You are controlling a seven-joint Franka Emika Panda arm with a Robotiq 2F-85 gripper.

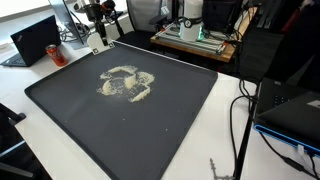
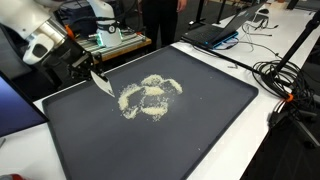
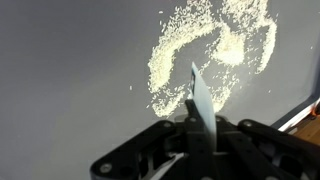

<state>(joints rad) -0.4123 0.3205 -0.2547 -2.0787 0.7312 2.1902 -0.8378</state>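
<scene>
Nearest to the wrist camera is the gripper (image 3: 203, 125). Its jaws are pressed together on a thin white blade (image 3: 203, 98), which stands out in front of them. The tip of the blade is in the air, short of the pale grains (image 3: 165, 60), and these lie in a loose ring on the dark mat (image 3: 60, 70).

In an exterior view the blade (image 2: 100, 83) slopes down from the gripper (image 2: 82, 65) toward the mat (image 2: 200, 130). Its lower end is still above the mat, with a gap to the grains. The mat covers most of the white table (image 1: 228, 125), and the grains (image 1: 140, 96) sit well apart from every border.

In my judgement, the work in hand is moving the grains with the blade. To do it well, the edge should lie flat on the mat along its full width, so that no grains slip under it. A low tilt and a slow, straight stroke seem better, because such small grains scatter easily. The grip looks firm but narrow, so pressing hard could turn the blade between the jaws.
</scene>
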